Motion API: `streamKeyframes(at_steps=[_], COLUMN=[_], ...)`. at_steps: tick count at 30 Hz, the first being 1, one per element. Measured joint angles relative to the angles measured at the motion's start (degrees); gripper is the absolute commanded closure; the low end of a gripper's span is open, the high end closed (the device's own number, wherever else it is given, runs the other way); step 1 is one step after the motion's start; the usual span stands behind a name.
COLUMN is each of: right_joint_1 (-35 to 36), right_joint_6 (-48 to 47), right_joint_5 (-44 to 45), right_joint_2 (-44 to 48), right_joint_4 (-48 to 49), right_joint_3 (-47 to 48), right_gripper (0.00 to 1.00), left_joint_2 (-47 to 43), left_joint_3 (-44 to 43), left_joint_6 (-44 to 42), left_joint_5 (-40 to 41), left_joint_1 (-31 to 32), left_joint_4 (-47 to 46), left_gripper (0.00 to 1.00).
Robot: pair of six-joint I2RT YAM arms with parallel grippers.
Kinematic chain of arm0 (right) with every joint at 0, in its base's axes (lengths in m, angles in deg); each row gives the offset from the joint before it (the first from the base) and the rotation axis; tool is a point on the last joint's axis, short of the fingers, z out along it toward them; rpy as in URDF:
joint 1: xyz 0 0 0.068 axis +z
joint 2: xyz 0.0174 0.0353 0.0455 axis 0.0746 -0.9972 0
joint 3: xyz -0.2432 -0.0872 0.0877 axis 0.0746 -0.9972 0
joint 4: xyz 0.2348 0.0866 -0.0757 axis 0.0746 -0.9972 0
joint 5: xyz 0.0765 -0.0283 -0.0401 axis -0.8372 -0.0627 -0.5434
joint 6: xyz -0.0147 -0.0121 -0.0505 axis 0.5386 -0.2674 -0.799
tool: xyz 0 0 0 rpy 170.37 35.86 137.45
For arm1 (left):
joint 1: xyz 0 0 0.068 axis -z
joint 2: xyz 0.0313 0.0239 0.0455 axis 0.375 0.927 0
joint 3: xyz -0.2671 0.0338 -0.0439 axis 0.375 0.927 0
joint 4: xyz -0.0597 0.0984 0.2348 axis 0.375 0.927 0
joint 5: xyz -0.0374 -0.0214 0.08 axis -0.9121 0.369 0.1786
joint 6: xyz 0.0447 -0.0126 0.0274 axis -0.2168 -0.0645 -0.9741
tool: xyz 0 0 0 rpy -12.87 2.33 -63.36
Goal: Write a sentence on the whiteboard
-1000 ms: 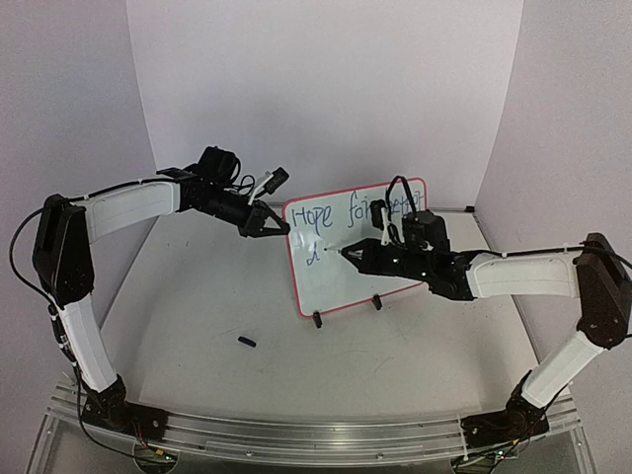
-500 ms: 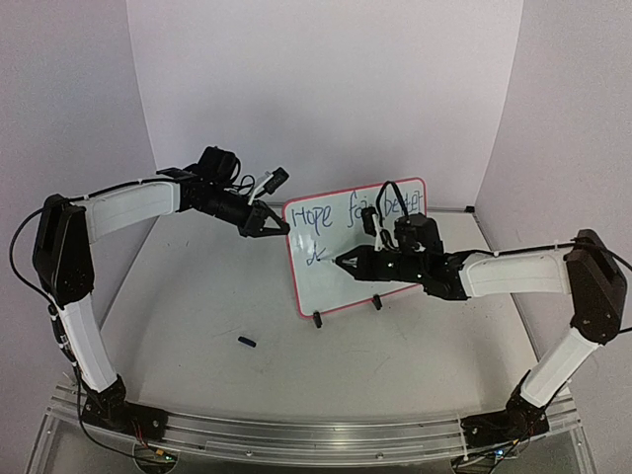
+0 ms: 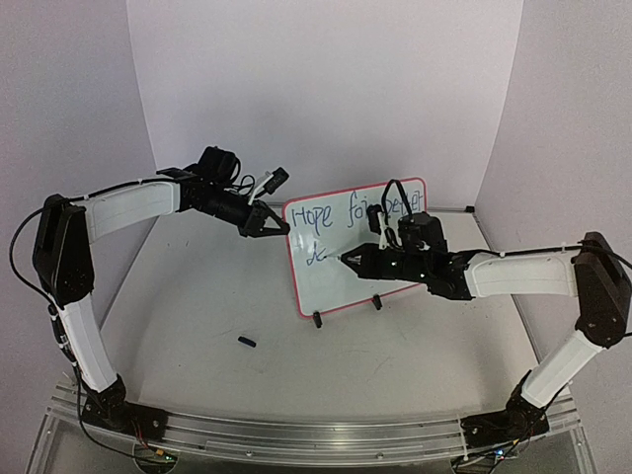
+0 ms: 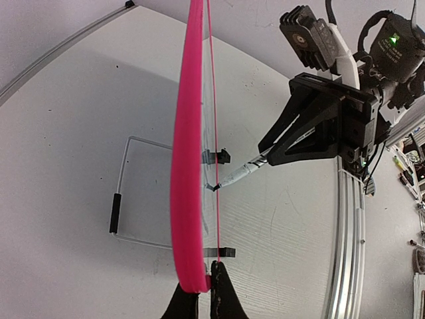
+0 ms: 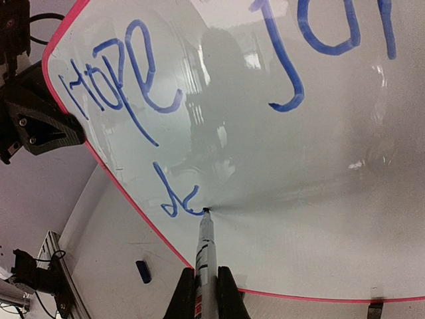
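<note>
Board's a light, stiff little thing, so it'll skate or tip the moment the pen pushes on it. The whiteboard point(image 3: 326, 288) stands tilted back near the middle of the table point(image 3: 197, 296), on two black clip feet point(image 3: 317, 319) with a thin wire stand point(image 4: 126, 193) behind it. The frame edge is the obvious place to grab: it's rigid, it isn't the glossy face, and nothing gets smudged.

That's where the left gripper point(image 3: 269, 227) is, fingers pinched shut on the pink frame at the board's upper left edge, bracing it. The right gripper point(image 3: 357, 259) is clamped tight around a marker point(image 5: 206, 249), whose tip is touching the board at the start of the second line.

The sentence point(image 3: 321, 215) reads "Hope for" plus a third word partly hidden behind the right wrist from above. Below that there are just a couple of blue letters, so I'd say it's mid-way through.

Clutter-wise there's not much, just a small dark marker cap point(image 3: 248, 342) lying on the table in front of the board, well clear of both arms. My real worry is wet ink: the surface is slick, so a wrist or cable brushing the top line would wipe it
</note>
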Motion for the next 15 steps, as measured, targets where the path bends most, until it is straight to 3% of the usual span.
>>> streamKeyframes(at_steps=[15], right_joint_1=[-0.04], right_joint_6=[0.09], right_joint_5=[1.09], right_joint_2=[0.98], right_joint_4=[0.75], right_joint_3=[0.00], right_gripper=[1.00], left_joint_2=[-0.11], left_joint_3=[0.00], left_joint_6=[-0.07], left_joint_5=[0.09], left_joint_1=[0.11], left_joint_4=[0.00], left_gripper=[1.00])
